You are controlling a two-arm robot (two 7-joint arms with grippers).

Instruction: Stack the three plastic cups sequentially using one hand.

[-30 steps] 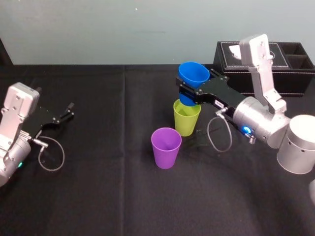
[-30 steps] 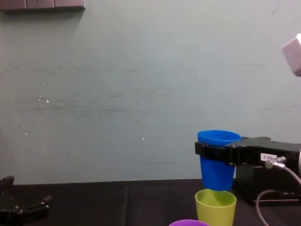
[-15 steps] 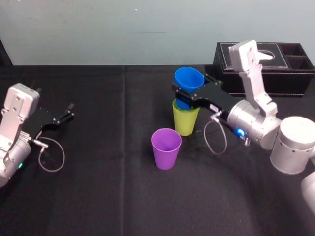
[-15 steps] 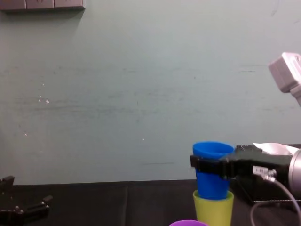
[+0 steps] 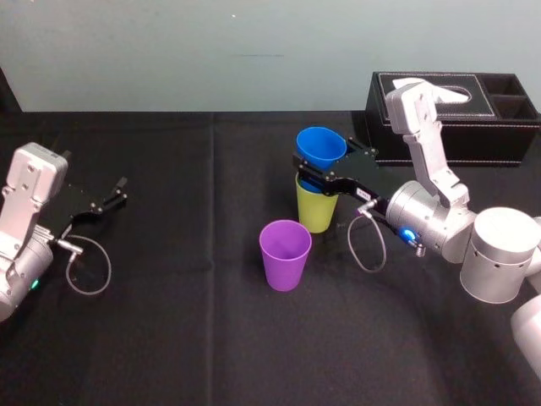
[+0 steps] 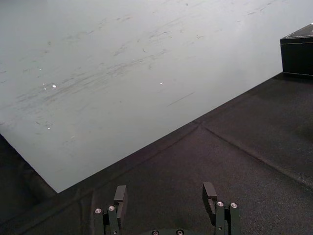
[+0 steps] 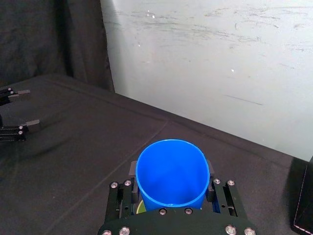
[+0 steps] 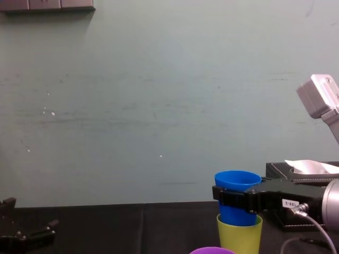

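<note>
Clamped on the blue cup (image 5: pixel 321 145) partway inside the green cup (image 5: pixel 317 211), the right tool (image 5: pixel 320 167) should next release and fetch the purple cup (image 5: pixel 285 254) at the stack's seven o'clock; the left tool (image 5: pixel 122 190) idles open at nine o'clock.

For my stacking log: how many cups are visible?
3: blue cup, in the right gripper, inside the yellow-green cup; purple cup alone nearer the robot. Left gripper parked left.
</note>
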